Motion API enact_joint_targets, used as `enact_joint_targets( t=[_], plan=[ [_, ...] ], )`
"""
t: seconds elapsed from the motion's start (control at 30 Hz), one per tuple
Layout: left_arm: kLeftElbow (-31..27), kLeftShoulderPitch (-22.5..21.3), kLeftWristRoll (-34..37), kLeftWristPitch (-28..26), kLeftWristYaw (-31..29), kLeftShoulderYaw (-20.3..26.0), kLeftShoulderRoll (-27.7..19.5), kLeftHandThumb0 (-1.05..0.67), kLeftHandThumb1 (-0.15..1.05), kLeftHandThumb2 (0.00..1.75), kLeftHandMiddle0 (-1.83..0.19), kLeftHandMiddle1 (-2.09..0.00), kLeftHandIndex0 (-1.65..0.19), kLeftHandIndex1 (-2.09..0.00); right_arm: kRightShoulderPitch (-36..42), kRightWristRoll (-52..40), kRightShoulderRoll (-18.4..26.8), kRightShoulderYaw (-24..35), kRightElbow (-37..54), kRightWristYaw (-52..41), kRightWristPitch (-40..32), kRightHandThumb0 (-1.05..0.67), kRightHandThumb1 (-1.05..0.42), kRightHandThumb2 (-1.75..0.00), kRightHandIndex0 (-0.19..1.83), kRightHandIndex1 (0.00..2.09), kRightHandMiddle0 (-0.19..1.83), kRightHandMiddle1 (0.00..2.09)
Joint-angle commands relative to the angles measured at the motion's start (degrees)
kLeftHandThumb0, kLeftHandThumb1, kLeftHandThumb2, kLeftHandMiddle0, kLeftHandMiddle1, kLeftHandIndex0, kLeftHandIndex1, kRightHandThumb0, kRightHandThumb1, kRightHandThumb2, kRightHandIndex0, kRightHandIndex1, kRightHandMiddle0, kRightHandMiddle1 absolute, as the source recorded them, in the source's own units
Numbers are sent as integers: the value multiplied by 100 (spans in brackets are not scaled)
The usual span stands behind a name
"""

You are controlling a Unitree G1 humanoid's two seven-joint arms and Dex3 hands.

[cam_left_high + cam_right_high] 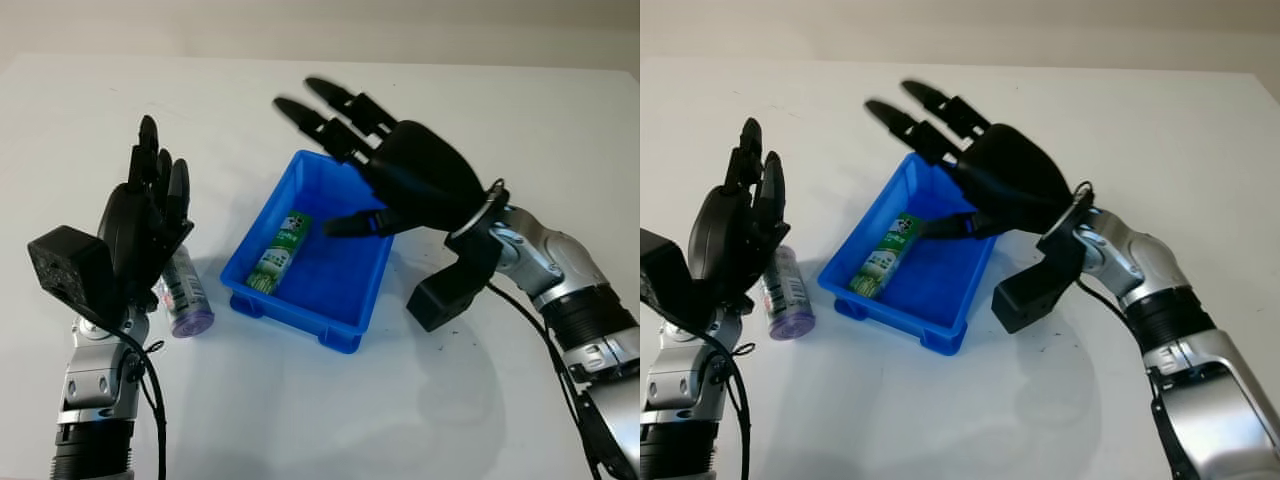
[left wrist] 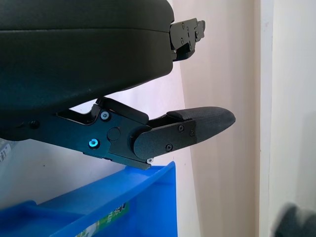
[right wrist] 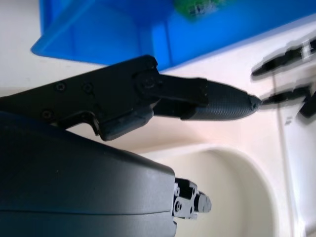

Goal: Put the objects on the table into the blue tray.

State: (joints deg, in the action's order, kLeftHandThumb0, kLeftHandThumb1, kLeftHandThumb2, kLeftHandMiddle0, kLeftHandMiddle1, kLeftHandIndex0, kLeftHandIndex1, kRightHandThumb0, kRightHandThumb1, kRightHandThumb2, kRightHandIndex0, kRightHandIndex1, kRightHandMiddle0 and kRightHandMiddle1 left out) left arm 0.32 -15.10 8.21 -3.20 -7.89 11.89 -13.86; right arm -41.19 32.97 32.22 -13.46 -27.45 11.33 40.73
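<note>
Right hand: raised over the far right part of the tray, palm down, fingers extended toward the far left, thumb pointing down into the tray interior. It holds nothing; open. Its arm enters from the lower right, with a black camera block below the wrist, above the counter just right of the tray.

Left hand: raised upright at the left, fingers pointing up, holding nothing; open. It stands above and partly in front of the bottle.

Tray: blue, rectangular, set at an angle at the middle of the counter. One green-and-white tube lies inside along the left wall, lengthwise; the remaining floor of the tray is bare blue.

Bottle: purple cap, pale printed body, lying on its side on the counter just left of the tray, apart from it, cap toward the near edge. It is outside the tray.

Surface: white counter, smooth, with soft shadows under the right arm and the tray.

Room: a pale wall runs behind the counter's far edge.
</note>
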Motion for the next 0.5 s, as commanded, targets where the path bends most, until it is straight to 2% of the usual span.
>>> enact_joint_targets(
  t=[0.0,0.13,0.3,0.47],
  plan=[
    [-1,45,4,55,-1,-18,32,-65,105,64,19,-3,19,0,202,-1069,-175,407,8,-514,-204,-81,-105,-56,-19,0,-19,0],
    [20,40,41,62,-35,-12,39,-65,105,64,19,-3,19,0,569,-2486,-412,900,211,-1382,-996,-80,-105,-57,-19,0,-19,0],
    [30,40,59,51,-56,5,9,-66,105,63,19,-4,19,-1,1190,-3448,-821,1505,1034,-1614,-2391,-72,-105,-67,-19,0,-19,0],
    [32,40,67,51,-102,38,-43,-67,105,63,19,-3,19,-1,1606,-3877,-1030,1837,1710,-1736,-3494,-76,-105,-67,-19,0,-19,0]
  ],
)
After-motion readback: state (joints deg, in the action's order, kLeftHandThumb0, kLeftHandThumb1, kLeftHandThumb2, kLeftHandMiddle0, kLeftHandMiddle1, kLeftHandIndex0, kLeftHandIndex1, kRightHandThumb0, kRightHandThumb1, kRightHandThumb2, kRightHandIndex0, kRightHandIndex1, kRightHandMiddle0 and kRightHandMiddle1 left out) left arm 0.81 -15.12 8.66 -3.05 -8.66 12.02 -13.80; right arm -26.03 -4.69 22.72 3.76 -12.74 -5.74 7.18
